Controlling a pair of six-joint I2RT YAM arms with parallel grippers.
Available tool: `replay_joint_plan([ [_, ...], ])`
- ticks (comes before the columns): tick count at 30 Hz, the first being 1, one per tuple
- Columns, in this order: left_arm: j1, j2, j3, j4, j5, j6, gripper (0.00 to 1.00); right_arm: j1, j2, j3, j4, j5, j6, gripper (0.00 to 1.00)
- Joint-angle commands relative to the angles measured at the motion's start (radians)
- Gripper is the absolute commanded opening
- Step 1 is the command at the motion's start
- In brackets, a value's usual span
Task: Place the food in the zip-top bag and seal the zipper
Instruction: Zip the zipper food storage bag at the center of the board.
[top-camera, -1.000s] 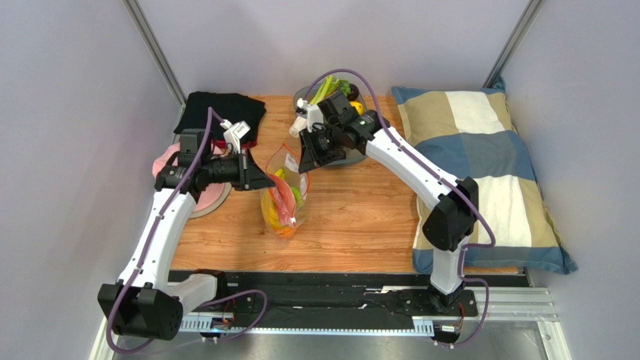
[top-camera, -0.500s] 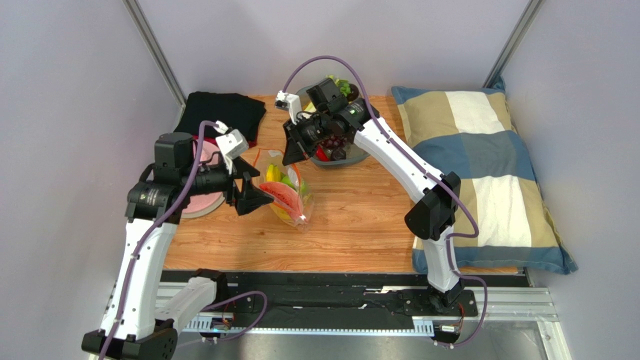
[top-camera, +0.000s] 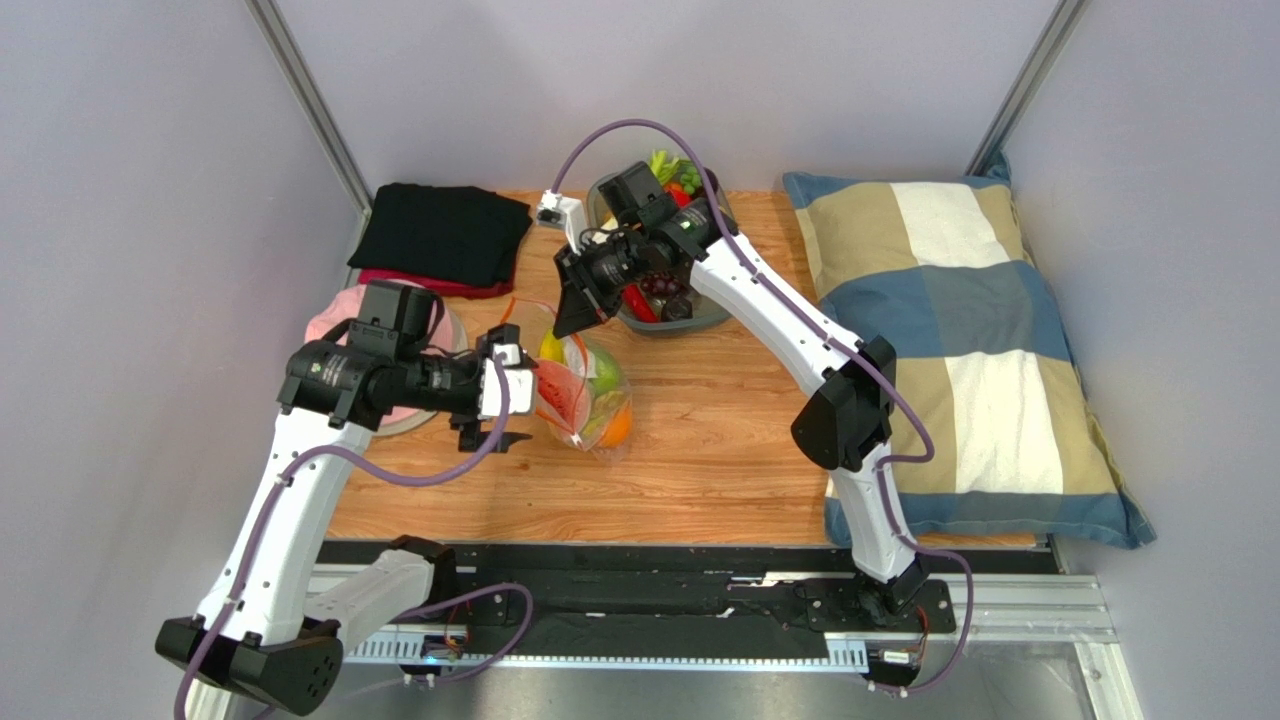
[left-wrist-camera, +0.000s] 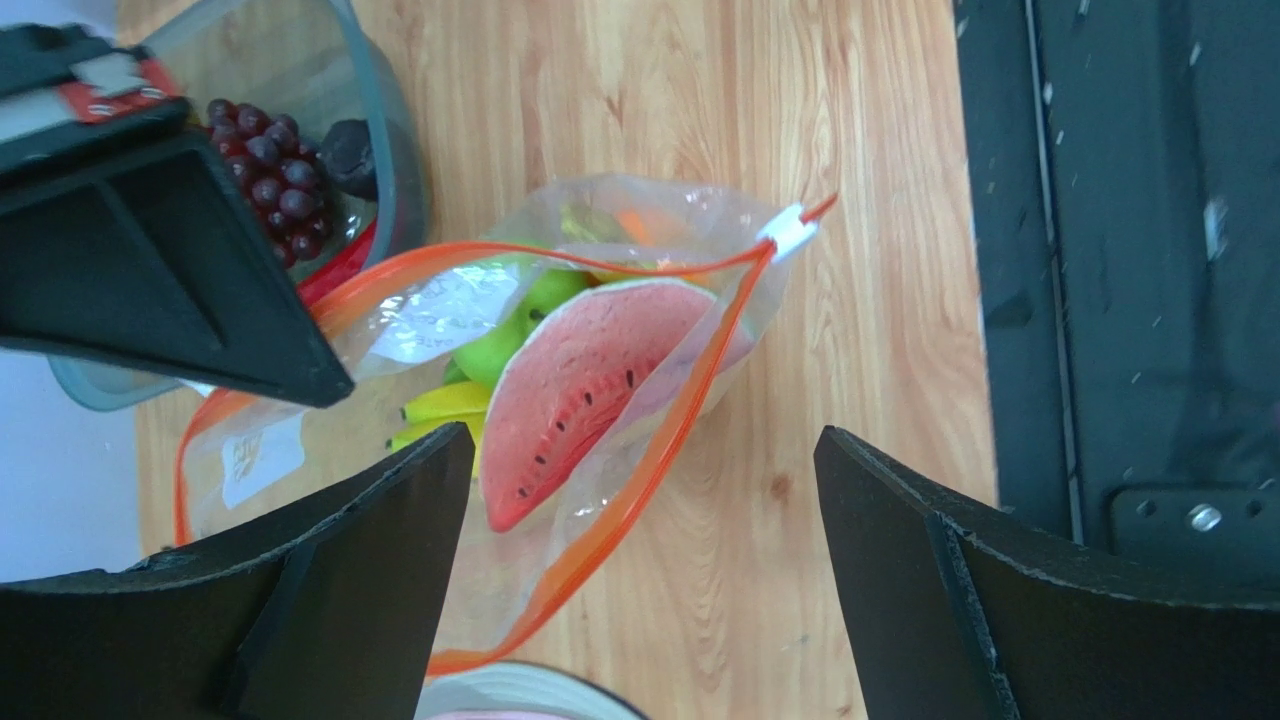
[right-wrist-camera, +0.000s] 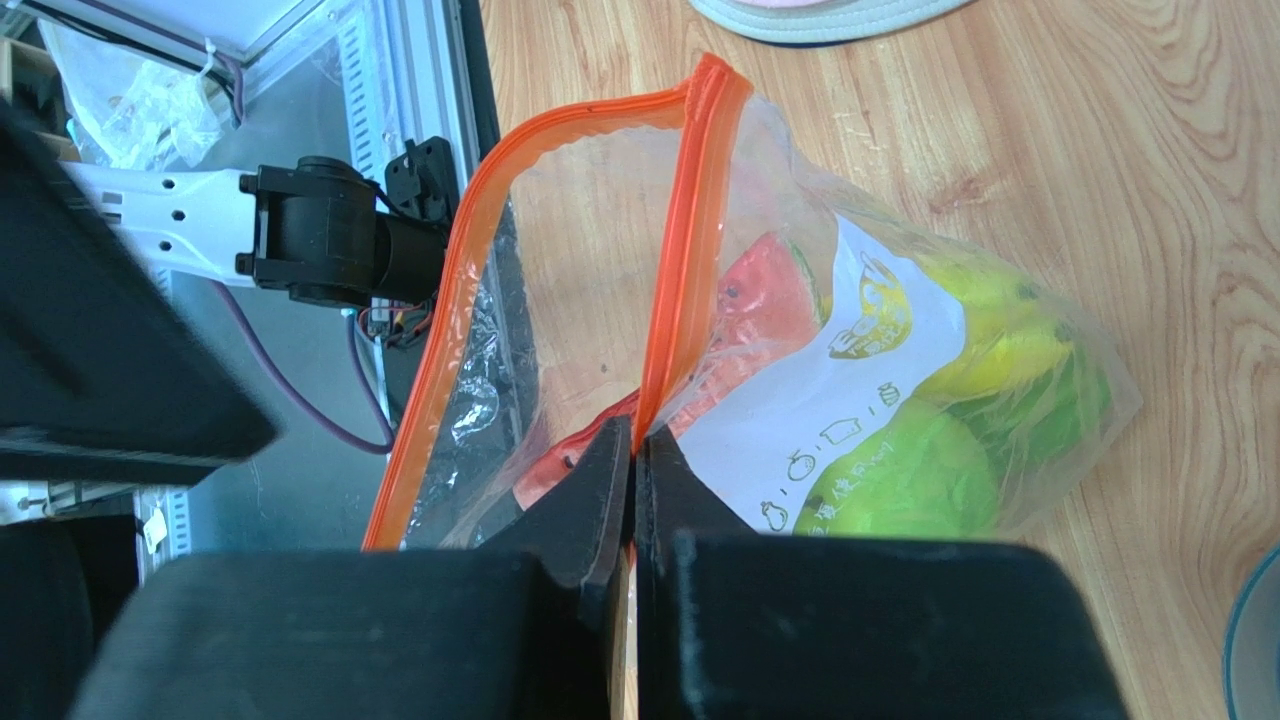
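Clamped tight at the right gripper (right-wrist-camera: 636, 438) on one lip of the orange-red zipper (right-wrist-camera: 679, 255), lifting that lip and keeping the zip-top bag (right-wrist-camera: 917, 450) gaping. Just past the pinched tips, through the clear plastic: the watermelon slice (right-wrist-camera: 751, 293), with yellow and green fruit lower in the belly of the bag.

Spread wide and empty at the left gripper (left-wrist-camera: 643, 450), aimed at the bag's mouth from the side opposite that pinch, touching nothing. Straight ahead of those parted jaws, the slice again, standing on edge and poking up between the two lips; tucked beside it, a banana (left-wrist-camera: 446, 402) and a green apple (left-wrist-camera: 519, 338). At the end of the strip away from the right-hand pinch, the small white slider (left-wrist-camera: 784, 233).

Compared with half a second ago: left gripper backed off from the mouth and turned, no longer pressed close beside the slice; bag a touch nearer the right-hand jaws and looking fuller. Reads as a fresh letting-go of the bag's lip.

For the task, probably the end of filling and the start of sealing. Not ready to zip yet, by the look of things: likely a push on the slice first, down below the lips, then lips together and a run of the slider. Otherwise, some risk of snagging the strip on the rind.

Beyond the right gripper, a grey bowl (left-wrist-camera: 394, 165) of dark grapes (left-wrist-camera: 263, 150) on the wooden table (left-wrist-camera: 872, 345).
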Motion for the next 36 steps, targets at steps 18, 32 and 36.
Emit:
replay_joint_plan([
  [18, -0.167, 0.083, -0.124, 0.203, -0.024, -0.047, 0.00, -0.059, -0.092, 0.039, 0.134, 0.022, 0.070, 0.62],
  [32, -0.167, 0.158, -0.068, 0.507, 0.013, -0.701, 0.00, -0.295, -0.746, -0.786, 0.402, 0.041, -0.124, 0.83],
  [36, -0.176, 0.194, -0.072, 0.547, 0.016, -0.793, 0.00, -0.266, -0.933, -1.091, 0.554, 0.071, -0.101, 0.84],
])
